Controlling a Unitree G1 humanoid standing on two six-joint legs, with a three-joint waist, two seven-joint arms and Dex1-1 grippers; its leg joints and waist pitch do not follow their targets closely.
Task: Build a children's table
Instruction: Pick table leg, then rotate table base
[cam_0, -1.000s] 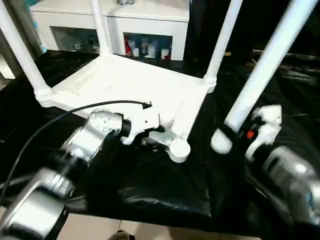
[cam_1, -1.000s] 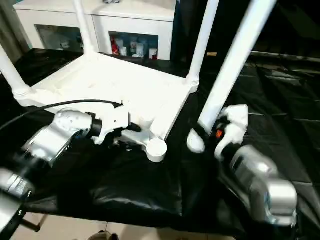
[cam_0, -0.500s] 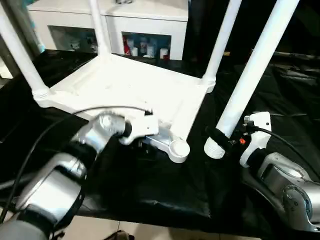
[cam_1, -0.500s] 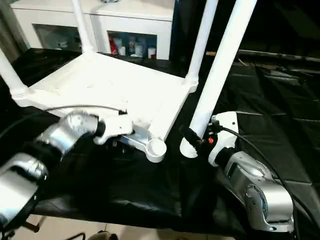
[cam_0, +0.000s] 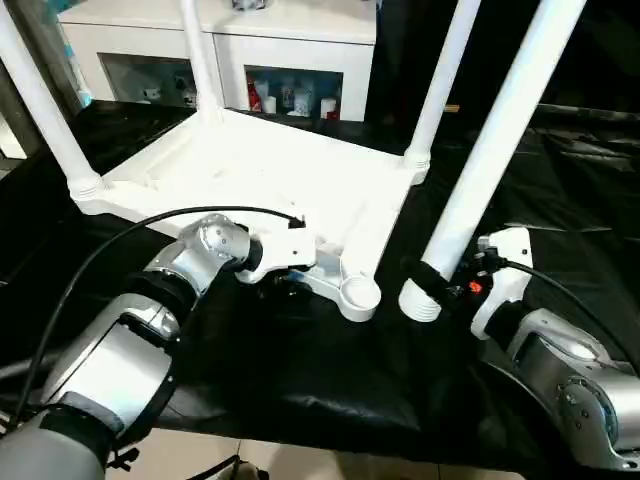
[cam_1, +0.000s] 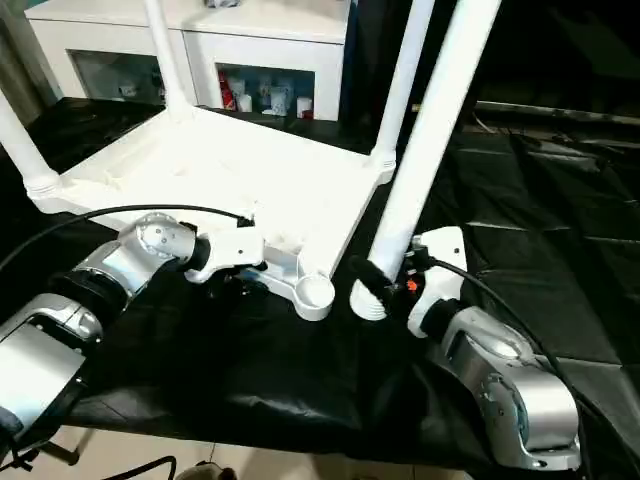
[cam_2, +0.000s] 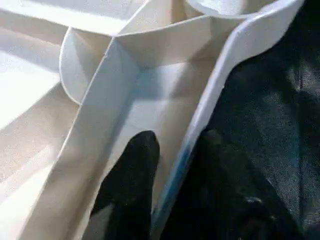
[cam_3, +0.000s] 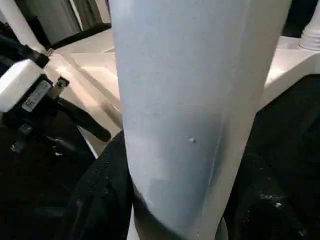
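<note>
The white tabletop (cam_0: 250, 165) lies upside down on the black cloth, ribs up. Three white legs stand in its corner sockets: one at the left (cam_0: 40, 100), one at the back (cam_0: 198, 60), one at the right (cam_0: 440, 80). The near corner socket (cam_0: 358, 296) is empty. My left gripper (cam_0: 288, 280) sits at the near rim just left of that socket; in the left wrist view one finger (cam_2: 130, 190) is inside the rim (cam_2: 200, 115), the other outside, pressed to it. My right gripper (cam_0: 425, 278) is shut on the lower end of the fourth leg (cam_0: 490, 150), which leans up to the right, its foot close beside the empty socket.
A white cabinet (cam_0: 300, 25) with small items on its shelves stands behind the work table. Black cloth (cam_0: 300, 380) covers the table to its front edge, with floor below. A black cable (cam_0: 120, 235) arcs over my left forearm.
My right gripper has carried the leg's lower end leftward, close to the empty socket. My left gripper's fingers have closed in on the tabletop's near rim.
</note>
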